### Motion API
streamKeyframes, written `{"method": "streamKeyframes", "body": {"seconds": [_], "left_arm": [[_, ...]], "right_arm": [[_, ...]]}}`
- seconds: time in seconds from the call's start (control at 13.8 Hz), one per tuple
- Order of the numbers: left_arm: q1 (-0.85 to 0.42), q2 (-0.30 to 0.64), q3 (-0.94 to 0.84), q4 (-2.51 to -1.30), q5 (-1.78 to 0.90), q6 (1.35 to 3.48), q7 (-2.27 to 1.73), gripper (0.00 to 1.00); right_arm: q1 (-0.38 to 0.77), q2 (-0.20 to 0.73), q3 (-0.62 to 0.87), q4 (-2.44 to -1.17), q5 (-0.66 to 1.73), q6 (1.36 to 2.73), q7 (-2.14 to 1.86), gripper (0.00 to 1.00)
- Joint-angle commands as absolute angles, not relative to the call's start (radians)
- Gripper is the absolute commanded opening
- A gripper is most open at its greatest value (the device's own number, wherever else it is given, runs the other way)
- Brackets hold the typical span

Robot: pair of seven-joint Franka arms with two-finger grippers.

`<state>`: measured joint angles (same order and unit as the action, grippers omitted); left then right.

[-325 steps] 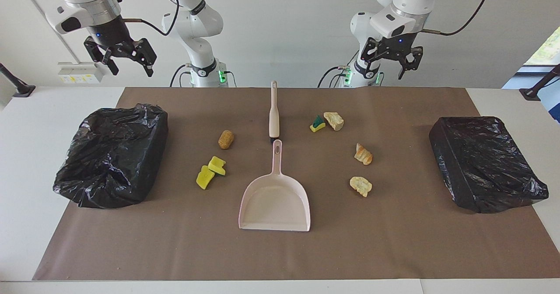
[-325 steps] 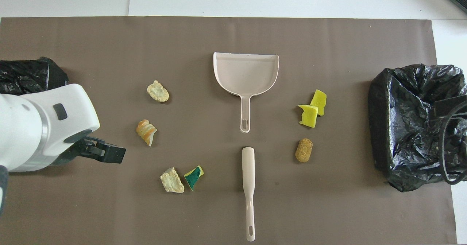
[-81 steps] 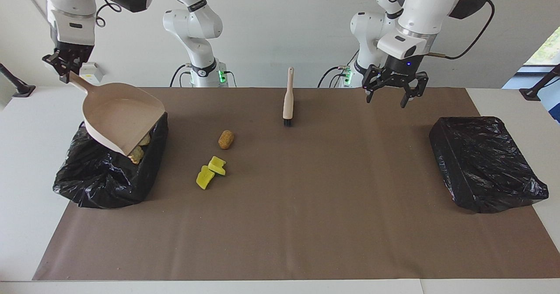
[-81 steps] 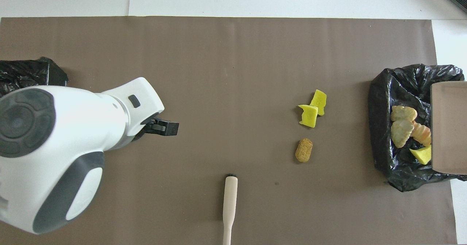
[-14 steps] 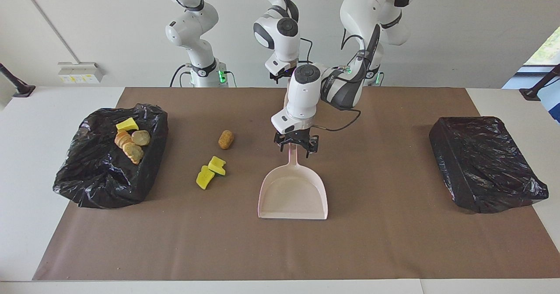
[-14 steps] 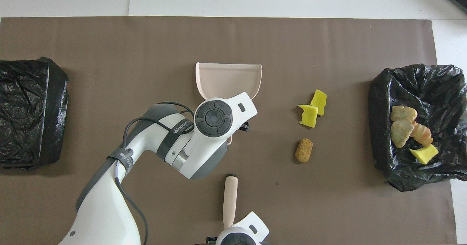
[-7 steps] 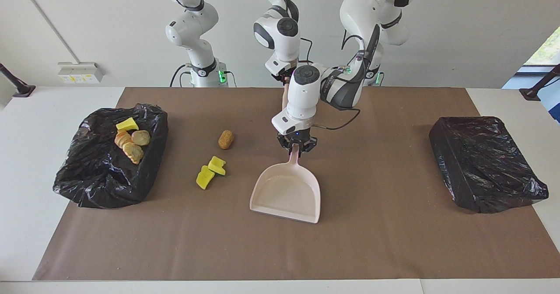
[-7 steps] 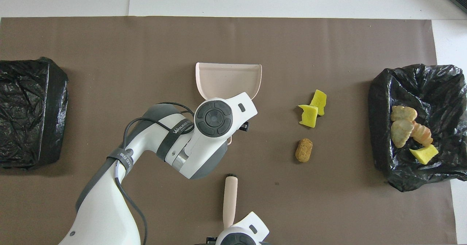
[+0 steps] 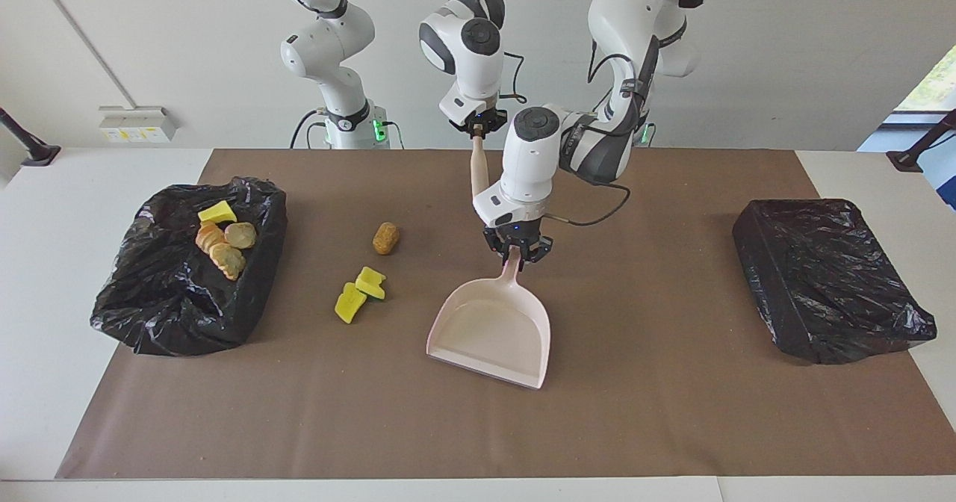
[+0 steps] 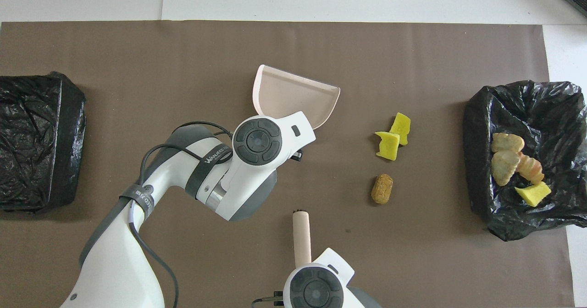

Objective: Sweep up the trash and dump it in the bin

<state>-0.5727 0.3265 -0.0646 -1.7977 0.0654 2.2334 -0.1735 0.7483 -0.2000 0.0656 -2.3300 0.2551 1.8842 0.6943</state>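
White shells with dark grey joint bands and round grey joint caps are seen on both arms. Black two-finger grippers are fitted: left gripper (image 9: pixel 517 257), right gripper (image 9: pixel 478 130). Black cables are looped along the forearms. Green lights are lit at the bases. White lettering is printed on one dark band.

two yellow sponge chunks (image 9: pixel 359 291) touching, tan lump (image 9: pixel 385 237) nearby; four scraps (image 9: pixel 222 240) binned
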Motion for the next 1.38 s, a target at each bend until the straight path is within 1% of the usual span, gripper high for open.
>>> {"method": "streamKeyframes", "body": {"seconds": [0.0,0.14,0.36,0.43,0.58,0.72,0.87,0.94,1.01,1.09,1.16,1.3], "left_arm": [[-0.542,0.279,-0.068,-1.809,0.077,2.166,0.009,0.00],[-0.523,0.278,-0.071,-1.813,0.077,2.148,0.128,0.00],[-0.499,0.276,-0.071,-1.819,0.071,2.141,0.369,0.00],[-0.482,0.275,-0.072,-1.822,0.071,2.122,0.424,0.00],[-0.480,0.272,-0.071,-1.825,0.071,2.082,0.570,0.00],[-0.480,0.262,-0.069,-1.844,0.071,2.083,0.707,0.00],[-0.491,0.247,-0.069,-1.871,0.071,2.095,0.735,0.00],[-0.492,0.241,-0.071,-1.878,0.072,2.100,0.741,0.00],[-0.495,0.235,-0.071,-1.897,0.072,2.114,0.741,0.00],[-0.506,0.218,-0.071,-1.923,0.072,2.132,0.738,0.00],[-0.515,0.198,-0.069,-1.968,0.078,2.158,0.741,0.00],[-0.546,0.155,-0.067,-2.055,0.086,2.224,0.742,0.00]], "right_arm": [[0.631,-0.297,0.066,-2.339,0.204,1.772,0.577,0.00],[0.521,-0.340,0.066,-2.333,0.190,1.720,0.484,0.00],[0.282,-0.362,0.066,-2.289,0.178,1.631,0.220,0.00],[0.206,-0.362,0.066,-2.283,0.141,1.617,0.121,0.00],[0.102,-0.350,0.071,-2.284,0.074,1.637,-0.001,0.00],[0.042,-0.313,0.074,-2.280,-0.016,1.704,-0.050,0.00],[0.029,-0.211,0.071,-2.222,-0.073,1.738,-0.051,0.00],[0.025,-0.122,0.074,-2.156,-0.119,1.746,-0.052,0.00],[0.028,-0.009,0.075,-2.070,-0.155,1.758,-0.046,0.00],[0.038,0.085,0.074,-1.995,-0.175,1.782,-0.041,0.00],[0.038,0.147,0.075,-1.952,-0.208,1.820,-0.041,0.00],[0.037,0.193,0.075,-1.959,-0.287,1.919,-0.041,0.00]]}}
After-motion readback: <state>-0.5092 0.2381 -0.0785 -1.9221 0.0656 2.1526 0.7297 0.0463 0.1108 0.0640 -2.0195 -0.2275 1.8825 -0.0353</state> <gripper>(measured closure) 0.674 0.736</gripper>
